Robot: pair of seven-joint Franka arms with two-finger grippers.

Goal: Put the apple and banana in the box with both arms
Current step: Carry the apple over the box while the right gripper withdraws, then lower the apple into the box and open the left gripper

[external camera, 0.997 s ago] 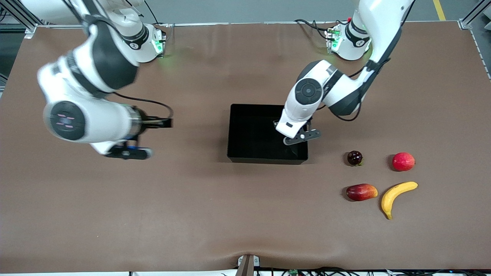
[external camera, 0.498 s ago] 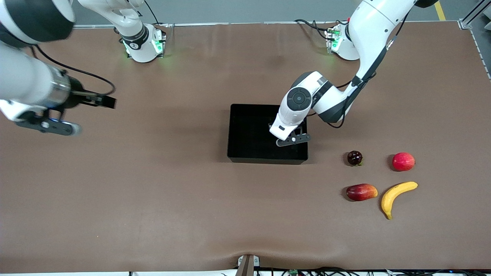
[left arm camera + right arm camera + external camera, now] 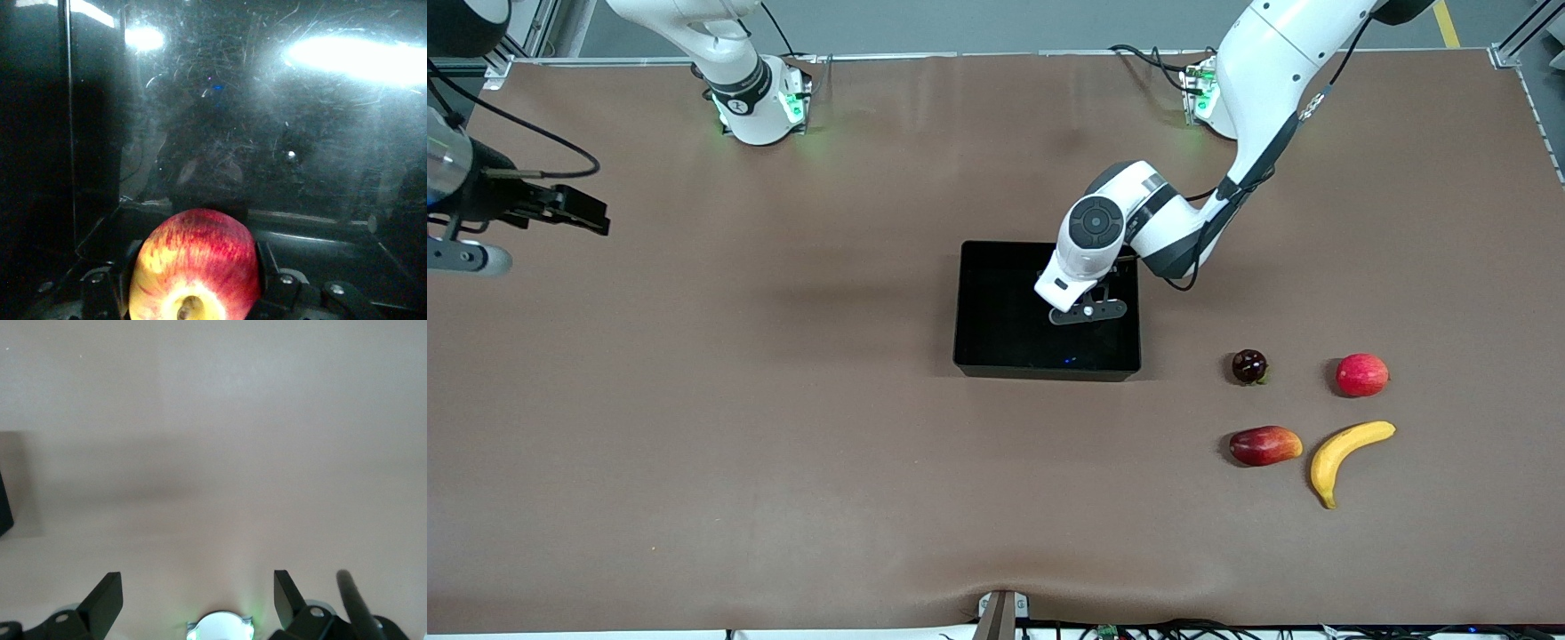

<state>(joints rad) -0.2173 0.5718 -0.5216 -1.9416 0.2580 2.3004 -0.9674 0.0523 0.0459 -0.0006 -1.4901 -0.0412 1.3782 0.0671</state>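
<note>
**Q:** Front view first: how are the two arms posed?

**A:** The left arm rises from its base, folds sharply at the elbow and points its wrist down, so the left gripper (image 3: 1087, 311) hangs over the inside of the box (image 3: 996, 356), a glossy black open tray near the middle of the brown table (image 3: 783, 444). The right arm swings wide toward its own end of the table; the right gripper (image 3: 463, 240) is up in the air over the table's edge there, partly cut off by the frame.

**Q:** What are the fingers doing?

**A:** In the left wrist view the left gripper's fingers are clamped on the apple (image 3: 195, 267), red with yellow streaks, pale stem dimple facing the camera, above the scratched black floor of the box. In the right wrist view the right gripper's fingers (image 3: 107, 600) stand wide apart with nothing between them.

**Q:** Where is the banana?

**A:** The banana (image 3: 1347, 458) lies on the table toward the left arm's end, nearer the front camera than the box, just beside an elongated dark red fruit (image 3: 1264, 445). A round pinkish-red fruit (image 3: 1362, 374) and a small dark fruit (image 3: 1249, 366) sit slightly farther from the camera.

**Q:** Any readable writing?

**A:** None can be made out.
</note>
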